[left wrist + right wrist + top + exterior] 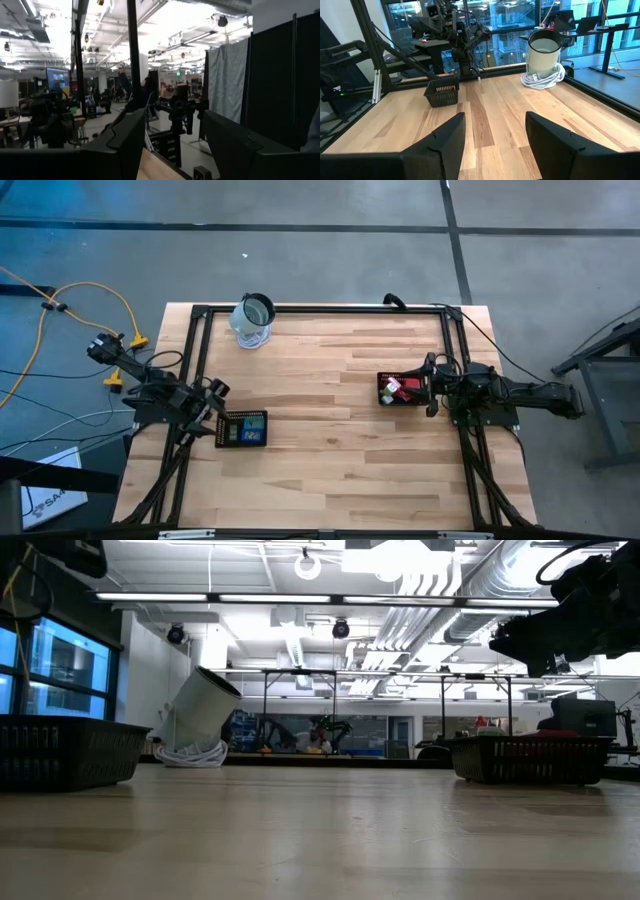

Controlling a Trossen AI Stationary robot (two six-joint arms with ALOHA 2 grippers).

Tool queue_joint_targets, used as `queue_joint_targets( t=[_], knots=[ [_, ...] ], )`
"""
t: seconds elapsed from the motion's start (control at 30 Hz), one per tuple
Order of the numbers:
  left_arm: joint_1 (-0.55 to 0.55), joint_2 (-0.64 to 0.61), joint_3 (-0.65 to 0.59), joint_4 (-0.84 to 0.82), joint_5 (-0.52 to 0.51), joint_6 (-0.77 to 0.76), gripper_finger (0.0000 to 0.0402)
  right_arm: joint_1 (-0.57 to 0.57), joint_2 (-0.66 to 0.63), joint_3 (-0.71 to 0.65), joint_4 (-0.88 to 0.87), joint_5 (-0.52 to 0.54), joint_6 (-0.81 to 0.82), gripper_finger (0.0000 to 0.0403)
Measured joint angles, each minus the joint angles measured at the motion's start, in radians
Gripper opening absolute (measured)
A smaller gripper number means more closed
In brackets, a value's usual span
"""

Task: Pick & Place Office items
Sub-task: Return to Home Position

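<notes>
While aloft, left hand point(218, 390) and right hand point(431, 385) both half open, empty.

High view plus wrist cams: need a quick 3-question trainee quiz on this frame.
1. True or false: the right bin holds red items.
2. Where is the jar? A) on the table, apart from that bin; B) inside that bin; C) held in a claw.
3. Fill in: the left claw and the right claw are both ____, with nothing between the fingers.
Key: 1 true; 2 A; 3 open.
</notes>
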Motion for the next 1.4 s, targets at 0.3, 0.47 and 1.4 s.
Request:
queue_joint_targets(
  t=[0.3,0.47,1.4],
  knots=[
    [0.000,0.000,0.000,-0.143,-0.017,0.004,0.0194,0.000,0.000,0.000,0.000,0.000,0.000,0.0194],
    [0.000,0.000,0.000,-0.229,-0.017,0.005,0.0194,0.000,0.000,0.000,0.000,0.000,0.000,0.0194],
    [0.000,0.000,0.000,-0.517,-0.013,-0.009,0.0194,0.000,0.000,0.000,0.000,0.000,0.000,0.0194]
  ],
)
